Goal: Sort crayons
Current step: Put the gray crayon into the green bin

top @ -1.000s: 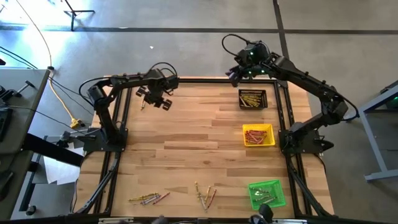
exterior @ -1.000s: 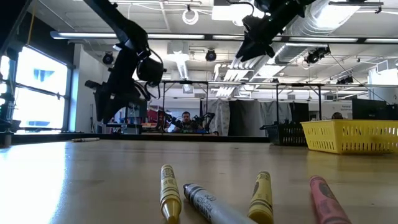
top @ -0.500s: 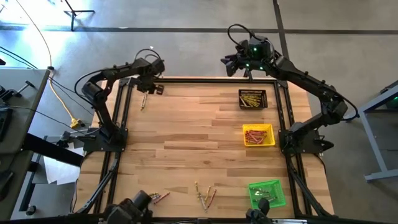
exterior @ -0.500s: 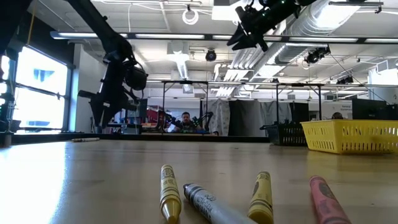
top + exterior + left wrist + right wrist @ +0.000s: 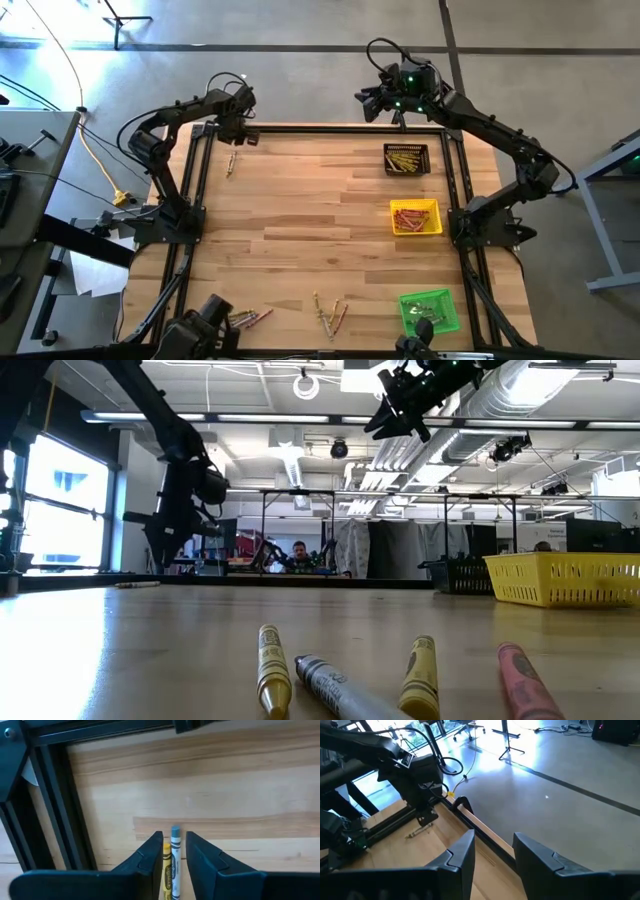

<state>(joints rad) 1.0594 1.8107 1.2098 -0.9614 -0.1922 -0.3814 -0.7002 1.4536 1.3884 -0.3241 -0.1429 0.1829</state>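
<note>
While the left gripper [image 5: 236,132] hangs over the desk's [image 5: 300,220] far left corner, its fingers [image 5: 150,855] stand partly open astride two crayons [image 5: 171,860], one yellow and one grey, lying side by side on the wood; no grip shows. Over the far edge, the right gripper [image 5: 368,100] hovers with fingers [image 5: 462,852] apart and empty. More crayons [image 5: 330,312] lie loose along the near edge, others in the black tray [image 5: 406,159], yellow tray [image 5: 415,217] and green tray [image 5: 430,311] down the right side.

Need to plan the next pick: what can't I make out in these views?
- High view: crayons under the left gripper too small to count.
- Left wrist view: the fingers hide their lower ends.
- Low view: the green tray is out of frame.
- Right gripper: nothing visibly held.
</note>
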